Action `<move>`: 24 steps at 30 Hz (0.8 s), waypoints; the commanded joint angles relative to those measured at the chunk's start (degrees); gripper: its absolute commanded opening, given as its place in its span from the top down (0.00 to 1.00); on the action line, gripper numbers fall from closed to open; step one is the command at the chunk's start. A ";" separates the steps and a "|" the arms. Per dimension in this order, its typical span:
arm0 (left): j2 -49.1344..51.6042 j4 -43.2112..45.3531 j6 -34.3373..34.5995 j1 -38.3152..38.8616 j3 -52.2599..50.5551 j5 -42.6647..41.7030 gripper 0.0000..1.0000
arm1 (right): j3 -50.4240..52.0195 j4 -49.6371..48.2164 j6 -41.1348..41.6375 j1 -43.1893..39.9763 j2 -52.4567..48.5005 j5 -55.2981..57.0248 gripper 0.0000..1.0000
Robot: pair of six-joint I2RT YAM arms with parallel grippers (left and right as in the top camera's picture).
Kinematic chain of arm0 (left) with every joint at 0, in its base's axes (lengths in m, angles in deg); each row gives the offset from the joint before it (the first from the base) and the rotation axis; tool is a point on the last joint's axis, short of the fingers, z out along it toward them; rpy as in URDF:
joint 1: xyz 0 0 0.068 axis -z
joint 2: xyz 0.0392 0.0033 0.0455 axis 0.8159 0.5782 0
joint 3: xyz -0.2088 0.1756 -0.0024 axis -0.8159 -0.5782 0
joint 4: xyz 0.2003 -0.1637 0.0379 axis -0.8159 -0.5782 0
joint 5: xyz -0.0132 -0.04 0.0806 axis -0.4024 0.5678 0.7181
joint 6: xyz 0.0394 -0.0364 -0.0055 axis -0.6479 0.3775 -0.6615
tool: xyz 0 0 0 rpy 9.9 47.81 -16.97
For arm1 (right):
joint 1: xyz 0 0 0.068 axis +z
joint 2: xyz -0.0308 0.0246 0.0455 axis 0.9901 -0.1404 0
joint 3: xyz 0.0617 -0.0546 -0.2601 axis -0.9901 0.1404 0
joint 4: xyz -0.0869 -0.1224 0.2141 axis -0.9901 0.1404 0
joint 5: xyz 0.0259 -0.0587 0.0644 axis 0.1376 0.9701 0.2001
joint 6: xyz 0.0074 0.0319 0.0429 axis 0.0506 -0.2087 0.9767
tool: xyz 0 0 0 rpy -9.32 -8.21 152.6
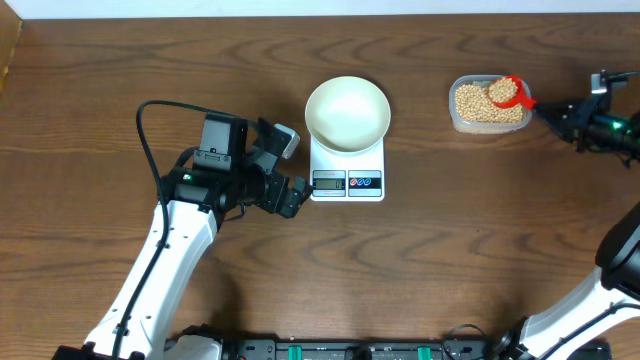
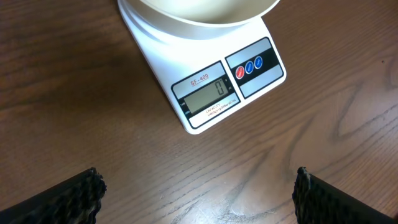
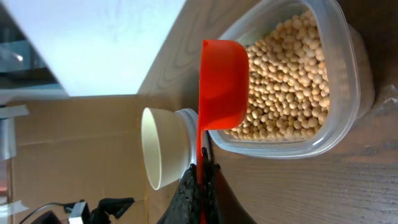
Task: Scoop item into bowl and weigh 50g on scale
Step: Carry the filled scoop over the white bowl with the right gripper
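A white bowl [image 1: 347,113] sits empty on the white scale [image 1: 347,172]; its display reads 0 in the left wrist view [image 2: 208,94]. Pale-tan beans [image 1: 486,104] fill a clear plastic tub [image 1: 456,113] at the back right. My right gripper [image 1: 556,116] is shut on the handle of a red scoop [image 1: 511,93], whose cup holds beans over the tub. In the right wrist view the scoop [image 3: 222,82] is on edge above the beans [image 3: 292,81]. My left gripper [image 1: 288,170] is open and empty, just left of the scale.
The left arm's black cable [image 1: 150,140] loops over the table at the left. The table's far edge runs behind the tub. A cardboard surface [image 3: 81,143] shows beyond the table in the right wrist view.
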 commanded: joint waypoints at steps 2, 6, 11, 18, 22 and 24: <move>-0.48 0.09 -0.35 0.07 1.07 0.13 0.01 | 0.33 -0.15 -3.08 -0.70 -0.70 -6.80 0.99; -0.48 0.09 -0.35 0.07 1.07 0.13 0.02 | 0.33 -1.25 -3.08 -0.68 -0.70 -11.32 0.99; -0.48 0.09 -0.35 0.07 1.07 0.13 0.01 | 0.33 -1.44 -2.82 -0.63 -0.70 -15.43 0.99; -0.48 0.09 -0.35 0.07 1.07 0.13 0.01 | 0.33 -2.82 -2.43 0.63 -0.70 -19.91 0.99; -0.46 0.09 -0.35 0.07 1.07 0.13 0.01 | 0.33 -4.61 -0.61 2.62 -0.70 -21.05 0.99; -0.48 0.09 -0.35 0.07 1.07 0.13 0.01 | 0.33 -6.14 0.57 4.02 -0.70 -21.53 0.99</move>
